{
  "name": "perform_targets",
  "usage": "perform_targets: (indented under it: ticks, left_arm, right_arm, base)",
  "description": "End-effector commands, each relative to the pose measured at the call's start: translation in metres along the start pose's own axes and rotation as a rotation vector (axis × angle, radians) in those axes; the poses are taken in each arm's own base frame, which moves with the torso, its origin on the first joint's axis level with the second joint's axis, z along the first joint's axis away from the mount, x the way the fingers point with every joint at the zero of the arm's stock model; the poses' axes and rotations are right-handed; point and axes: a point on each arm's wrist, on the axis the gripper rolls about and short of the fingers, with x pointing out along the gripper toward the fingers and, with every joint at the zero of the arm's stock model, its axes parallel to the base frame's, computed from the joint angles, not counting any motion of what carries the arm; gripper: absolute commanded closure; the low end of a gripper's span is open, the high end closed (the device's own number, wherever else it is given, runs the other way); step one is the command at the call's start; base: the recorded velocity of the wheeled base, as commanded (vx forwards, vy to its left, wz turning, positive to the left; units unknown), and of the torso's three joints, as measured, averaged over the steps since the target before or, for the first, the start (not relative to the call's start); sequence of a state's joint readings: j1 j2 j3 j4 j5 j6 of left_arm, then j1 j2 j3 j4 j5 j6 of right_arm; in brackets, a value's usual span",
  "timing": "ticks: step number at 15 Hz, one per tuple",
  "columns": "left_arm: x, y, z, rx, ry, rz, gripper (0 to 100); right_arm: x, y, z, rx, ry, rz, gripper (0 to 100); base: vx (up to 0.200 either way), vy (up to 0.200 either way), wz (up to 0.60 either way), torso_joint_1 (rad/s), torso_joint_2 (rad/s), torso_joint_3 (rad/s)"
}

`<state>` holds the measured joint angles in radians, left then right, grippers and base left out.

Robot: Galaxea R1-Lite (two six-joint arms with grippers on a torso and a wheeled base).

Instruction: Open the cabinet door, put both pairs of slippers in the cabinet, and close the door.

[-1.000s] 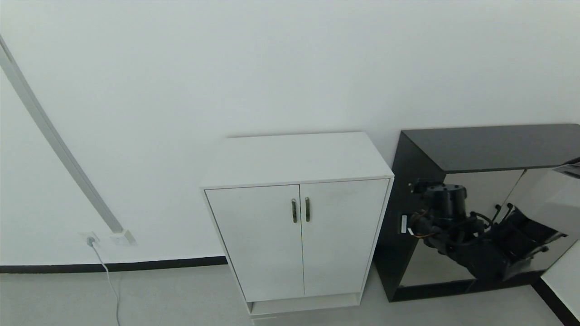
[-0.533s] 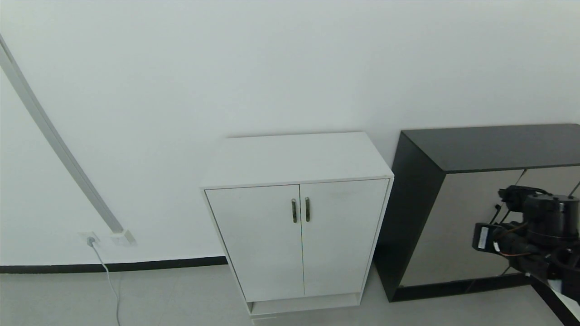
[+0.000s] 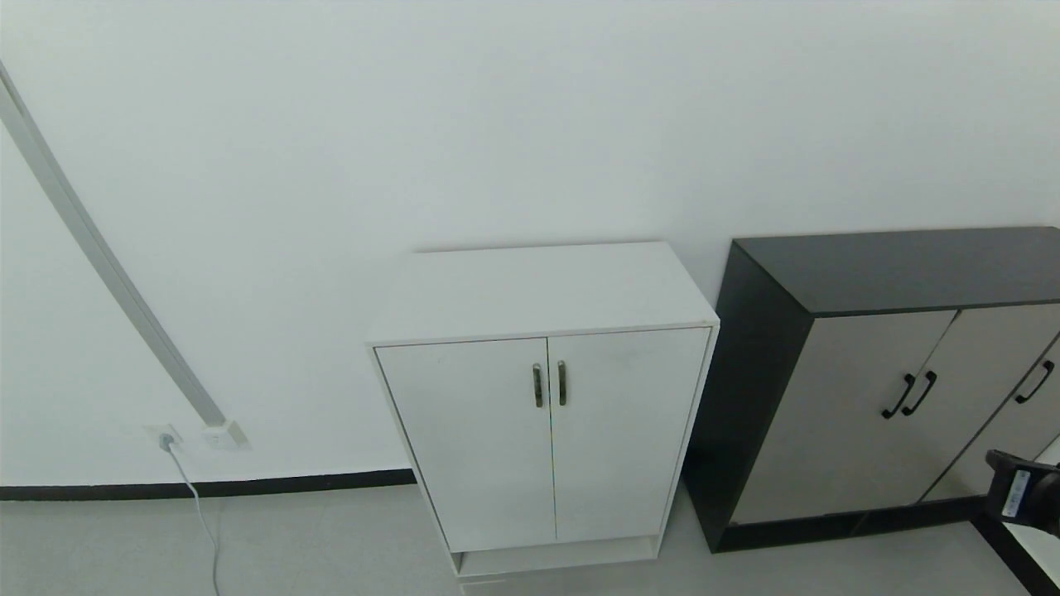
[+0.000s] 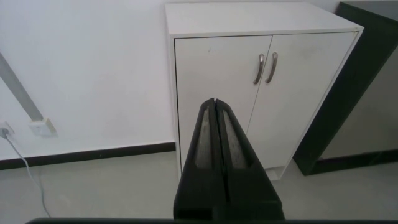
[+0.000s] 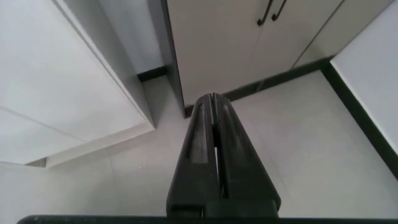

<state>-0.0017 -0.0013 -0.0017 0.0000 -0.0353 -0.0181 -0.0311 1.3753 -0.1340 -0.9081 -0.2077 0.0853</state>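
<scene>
So basically the white wall took up most of the head view, with the grey floor under it and a thin black skirting strip where they met. The black cabinet with greyish doors stood on the robot's right, hard up against the wall. Just beside it on the left, sitting on the floor against that same wall, was the white cabinet. Both its doors were fully shut, flush with each other.

A long pale cable duct ran diagonally down the wall on the left.

The left end effector was pinched completely closed with nothing in it, hanging in front of the white cabinet and well short of the doors. The right end effector was the same deal: fingers pressed together, empty, low over the floor in front of the black cabinet's bottom corner.

Smaller stuff: the two slim metal handles sat side by side at the door seam, upper half. A wall socket sat at the duct's lower end with a grey cord trailing to the floor. The right arm had a little white sticker, but the print was too tiny to read.
</scene>
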Motion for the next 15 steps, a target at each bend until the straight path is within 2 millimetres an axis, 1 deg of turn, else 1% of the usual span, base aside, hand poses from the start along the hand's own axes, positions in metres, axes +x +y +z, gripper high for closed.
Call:
perform_targets:
  ticks: [1,3,5,8,10,13,15]
  left_arm:
    - [0.0,0.0,0.0,0.0,0.001,0.0,100]
    - [0.0,0.0,0.0,0.0,0.001,0.0,100]
    - [0.0,0.0,0.0,0.0,0.001,0.0,100]
    - [0.0,0.0,0.0,0.0,0.001,0.0,100]
    - [0.0,0.0,0.0,0.0,0.001,0.0,100]
    - [0.0,0.0,0.0,0.0,0.001,0.0,100]
    - [0.0,0.0,0.0,0.0,0.001,0.0,100]
  right_arm:
    - [-0.027,-0.006,-0.008,-0.011,-0.044,0.018,100]
    - [-0.038,-0.009,-0.019,-0.013,-0.031,0.027,100]
    - [-0.051,-0.012,-0.022,-0.007,-0.028,0.033,100]
    - [-0.079,-0.017,-0.033,-0.017,-0.013,0.11,100]
    - [-0.094,-0.02,-0.044,-0.023,0.009,0.131,100]
    - [-0.111,-0.024,-0.058,-0.03,0.027,0.197,100]
    - [-0.119,-0.025,-0.069,-0.042,0.062,0.245,100]
  base:
    - [0.0,0.0,0.0,0.0,0.0,0.0]
    - [0.0,0.0,0.0,0.0,0.0,0.0]
    - [0.0,0.0,0.0,0.0,0.0,0.0]
    - [0.0,0.0,0.0,0.0,0.0,0.0]
    - [0.0,0.0,0.0,0.0,0.0,0.0]
    - [0.0,0.0,0.0,0.0,0.0,0.0]
    - [0.0,0.0,0.0,0.0,0.0,0.0]
